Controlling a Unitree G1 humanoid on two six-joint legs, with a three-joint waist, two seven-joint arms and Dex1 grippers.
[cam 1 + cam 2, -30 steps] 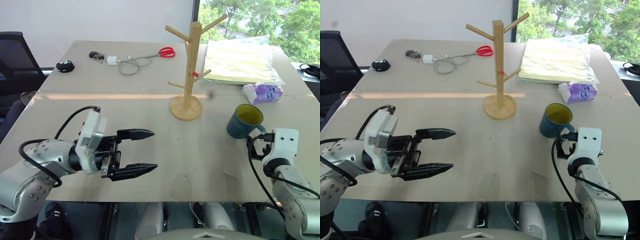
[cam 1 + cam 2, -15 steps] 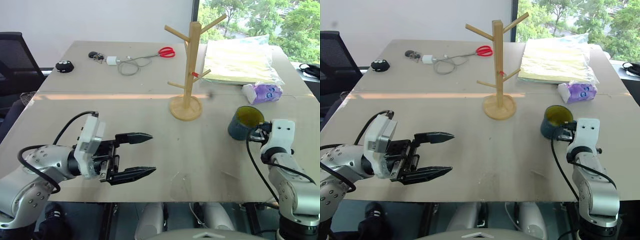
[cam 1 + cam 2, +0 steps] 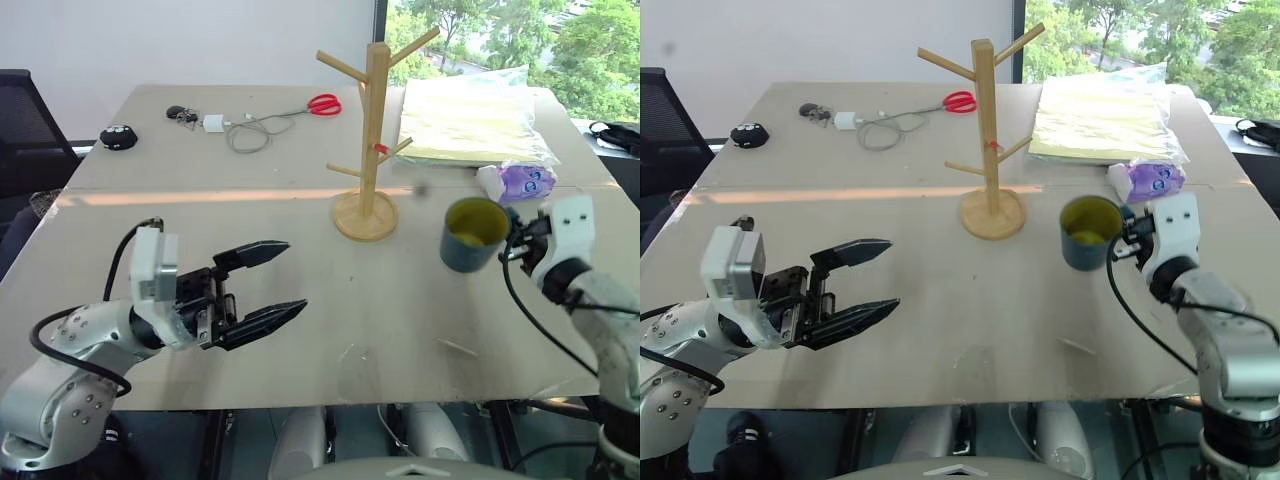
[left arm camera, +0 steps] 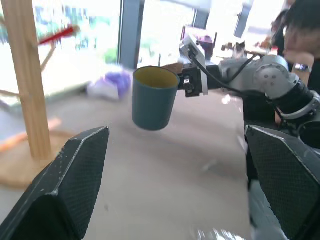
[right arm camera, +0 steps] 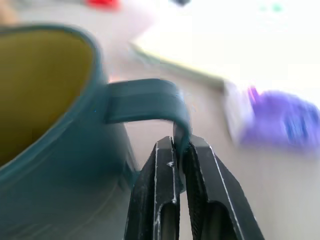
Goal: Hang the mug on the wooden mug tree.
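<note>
The dark teal mug with a yellow inside hangs above the table, to the right of the wooden mug tree. My right gripper is shut on the mug's loop handle, its fingers pinching the handle's outer strap. The mug is upright and clear of the tabletop. The mug tree stands on its round base near the table's middle, with bare angled pegs and a small red mark. Over the near left of the table my left gripper is open, pointing right, with nothing in it.
A purple tissue pack and a stack of pale yellow sheets in clear plastic lie behind the mug. Red scissors, a white charger with cable and a small black object lie at the far left. A person sits to the right of the table.
My right gripper shut on the mug's handle and lifted the mug off the table, carrying it up and slightly toward the tree. The left arm barely moved.
</note>
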